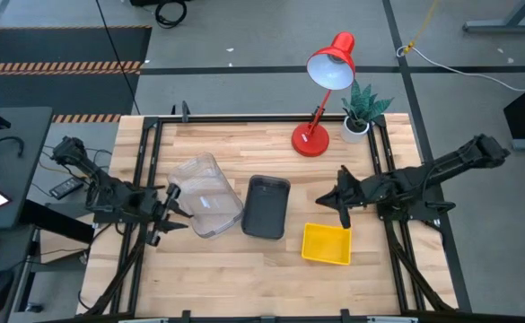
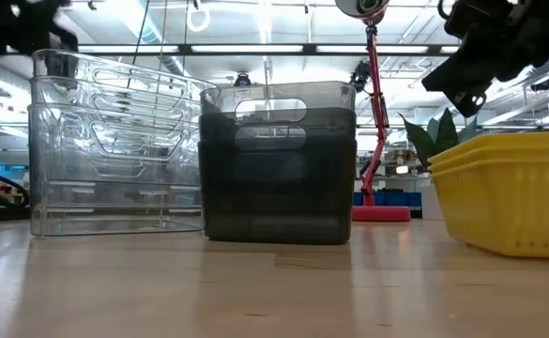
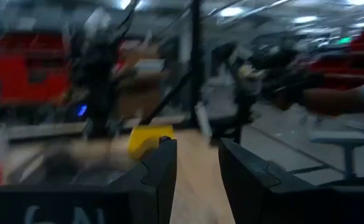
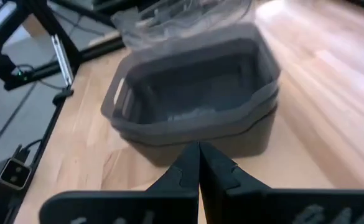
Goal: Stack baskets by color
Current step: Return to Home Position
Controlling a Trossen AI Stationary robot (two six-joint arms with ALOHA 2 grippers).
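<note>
Home-return step, judging by three sorted stacks — needing only a clean lift of both arms, clipping no rim. From above: showing glossy clear baskets [image 1: 206, 196] nested at left, matte dark grey baskets [image 1: 266, 206] in the middle of the surface [image 1: 244, 269], bright yellow baskets [image 1: 327, 244] at right; left pincer [image 1: 177, 213] beside the clear stack, right pincer [image 1: 327, 201] near the yellow. At surface level: revealing rounded corners, slotted handles, perforated yellow walls. Left wrist: showing fingers [image 3: 163, 180] slightly parted, holding nothing. Right wrist: showing fingers [image 4: 182, 171] pressed together, empty — facing the grey stack.
</note>
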